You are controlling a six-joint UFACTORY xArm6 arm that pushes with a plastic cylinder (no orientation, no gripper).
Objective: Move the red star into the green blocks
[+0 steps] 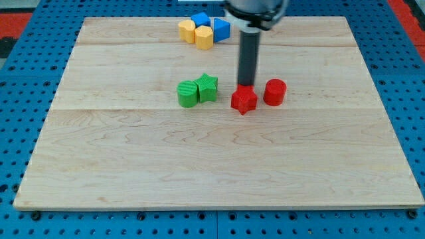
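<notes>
One red star (244, 100) — no long axis.

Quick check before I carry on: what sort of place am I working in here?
Most likely a lab test bench, not a home or shop. A bare wooden board sits on a blue perforated base, and only small toy-like blocks lie on it, such as the red star beside my tip.

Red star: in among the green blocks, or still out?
Out. The red star sits apart, right of both green blocks; my tip is behind it.

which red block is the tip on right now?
The red star: my tip sits at its top edge. The red cylinder stands apart, further toward the view's right.
</notes>
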